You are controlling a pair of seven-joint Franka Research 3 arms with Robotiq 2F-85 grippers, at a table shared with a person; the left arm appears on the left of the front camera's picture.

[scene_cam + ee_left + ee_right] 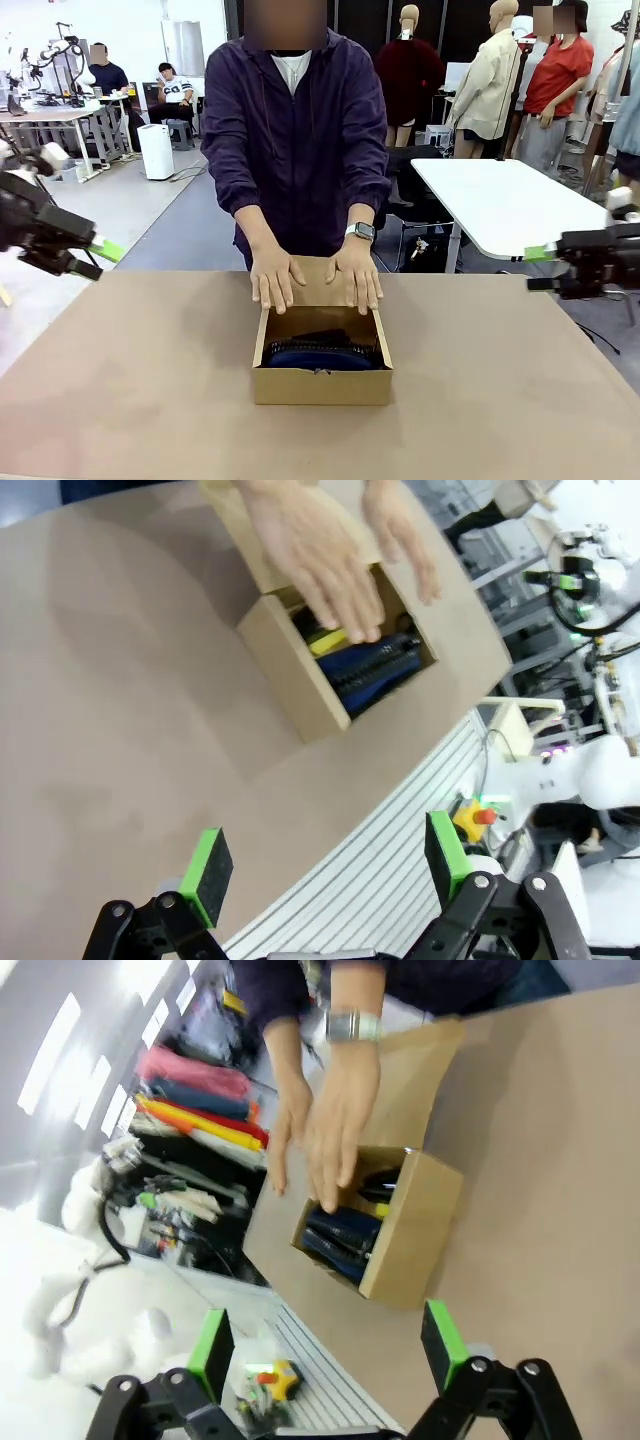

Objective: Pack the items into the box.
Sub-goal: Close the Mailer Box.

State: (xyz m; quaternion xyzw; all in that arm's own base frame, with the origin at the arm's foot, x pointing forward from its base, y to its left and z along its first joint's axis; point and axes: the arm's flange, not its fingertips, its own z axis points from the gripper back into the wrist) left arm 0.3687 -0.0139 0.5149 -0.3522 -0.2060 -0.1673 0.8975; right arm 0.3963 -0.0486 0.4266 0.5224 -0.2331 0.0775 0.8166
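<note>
The brown cardboard box [322, 386] stands open at the table's middle, also seen as the box [288, 668] and the box [412, 1228] in the wrist views. Inside lies the navy pouch [320, 358] [378, 666] [342, 1234], with the yellow knife [328, 640] beside it and a dark item [322, 338] behind it, too unclear to name. The person's hands [276, 282] rest on the flap lid [318, 282] at the box's far side. My left gripper [98, 259] [328, 866] hangs open at the far left, and my right gripper [540, 268] [326, 1342] hangs open at the far right, both well away from the box.
The brown table [130, 380] spreads wide on both sides of the box. A white table [500, 200] stands behind on the right. The other arm's white body [600, 770] shows beyond the table's edge in the left wrist view.
</note>
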